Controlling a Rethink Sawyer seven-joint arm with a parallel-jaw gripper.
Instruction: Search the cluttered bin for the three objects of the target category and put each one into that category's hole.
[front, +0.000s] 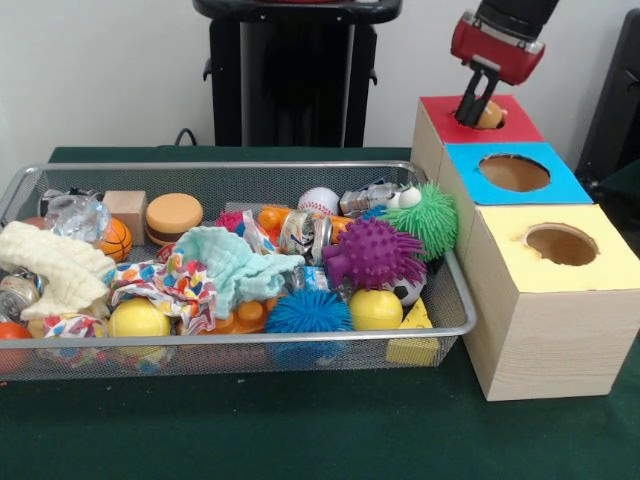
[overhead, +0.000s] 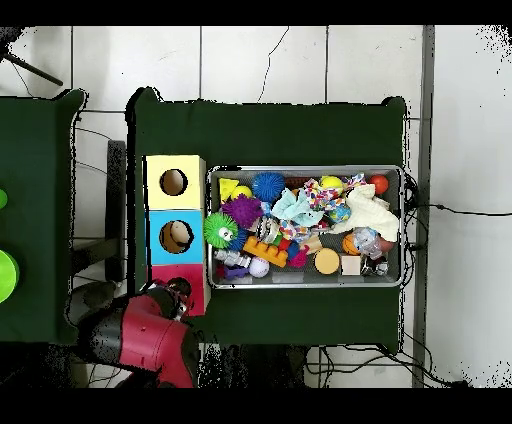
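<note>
Counter (front: 300, 440): dark green cloth. Basket (front: 250, 350): silver wire mesh. Three boxes of pale wood, tops red (front: 500, 128), blue (front: 560, 185) and yellow (front: 600, 265). Spiky balls: purple (front: 372, 252), green (front: 432, 218), blue (front: 308, 312). Smooth balls: yellow (front: 138, 318); another yellow (front: 376, 309). Cloths: mint (front: 232, 262), cream (front: 50, 265), and white with multicoloured patches (front: 170, 285). Small basketball (front: 114, 238): orange, black lines. Baseball (front: 319, 201): white, red stitching.
</note>
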